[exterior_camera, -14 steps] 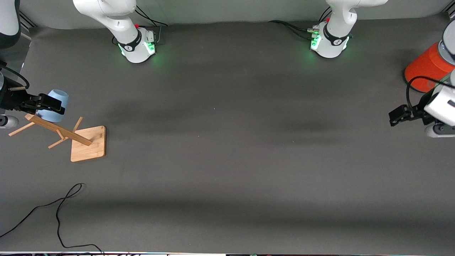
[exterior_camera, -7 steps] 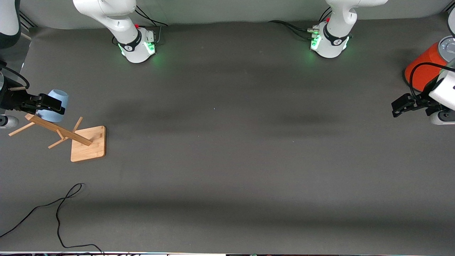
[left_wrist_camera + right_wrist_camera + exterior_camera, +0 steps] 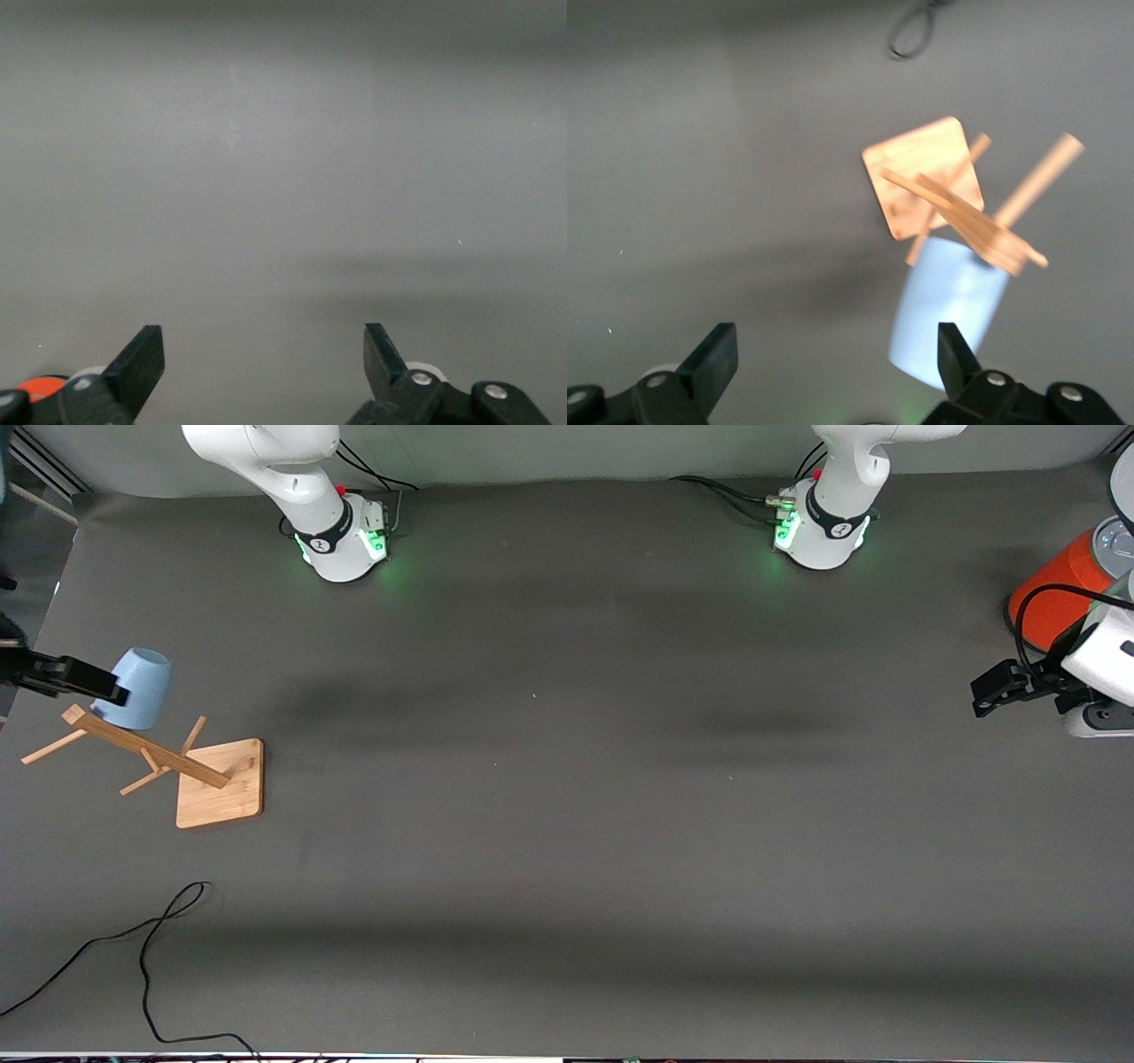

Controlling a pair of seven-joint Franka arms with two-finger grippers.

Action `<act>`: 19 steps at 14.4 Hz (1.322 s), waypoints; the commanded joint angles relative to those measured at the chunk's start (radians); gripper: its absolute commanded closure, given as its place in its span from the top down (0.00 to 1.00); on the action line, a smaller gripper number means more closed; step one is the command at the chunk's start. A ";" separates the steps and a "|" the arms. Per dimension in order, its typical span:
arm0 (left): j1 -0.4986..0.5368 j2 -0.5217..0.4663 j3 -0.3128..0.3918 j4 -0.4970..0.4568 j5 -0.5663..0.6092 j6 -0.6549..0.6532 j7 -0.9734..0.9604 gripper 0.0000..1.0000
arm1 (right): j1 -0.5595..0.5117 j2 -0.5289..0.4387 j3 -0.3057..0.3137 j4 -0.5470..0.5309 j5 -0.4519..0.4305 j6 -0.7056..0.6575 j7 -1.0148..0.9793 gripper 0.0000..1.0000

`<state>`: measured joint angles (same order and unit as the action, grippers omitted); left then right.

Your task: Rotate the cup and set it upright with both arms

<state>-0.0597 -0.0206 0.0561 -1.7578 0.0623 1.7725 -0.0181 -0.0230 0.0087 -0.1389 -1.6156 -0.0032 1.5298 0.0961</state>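
Cup [image 3: 135, 687]: small, pale blue, plain plastic, no handle, slight taper, round rim. It hangs on a peg of the wooden rack [image 3: 146, 757] at the right arm's end of the worktop [image 3: 567, 824], tilted with its closed base upward. In the right wrist view the cup [image 3: 950, 312] shows a smooth, unmarked wall, with the rack's pegs [image 3: 983, 232] crossing its upper part.

Rack: slanted wooden post with several pegs on a square wooden base plate; the plate lies nearer the front camera than the cup.

Right tool [image 3: 89, 680]: at the edge of the front view, just beside the cup, level with its side. Fingers spread, nothing between them; in the right wrist view one fingertip [image 3: 953, 351] overlaps the cup's lower wall. Contact cannot be told.

Left tool [image 3: 994, 693]: over the worktop at the left arm's end, close to an orange cylinder with a grey top [image 3: 1063, 593]. Fingers spread and empty; the left wrist view shows only bare worktop between them.

Black cable [image 3: 146, 948]: loose loop on the worktop near the front edge, toward the right arm's end.
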 commanded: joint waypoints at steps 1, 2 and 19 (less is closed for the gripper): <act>-0.014 -0.004 0.005 -0.011 0.002 0.015 0.001 1.00 | 0.005 -0.097 -0.069 -0.110 0.012 0.009 0.121 1.00; -0.017 -0.004 0.005 -0.011 0.002 0.015 0.001 1.00 | 0.006 -0.110 -0.100 -0.125 0.012 0.009 0.161 1.00; -0.015 0.007 0.005 -0.011 0.002 0.013 0.001 1.00 | 0.008 -0.225 -0.166 -0.559 0.037 0.354 0.231 1.00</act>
<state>-0.0630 -0.0109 0.0538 -1.7589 0.0622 1.7773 -0.0181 -0.0223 -0.1774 -0.3051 -2.1147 0.0214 1.8354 0.3016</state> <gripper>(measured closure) 0.000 0.000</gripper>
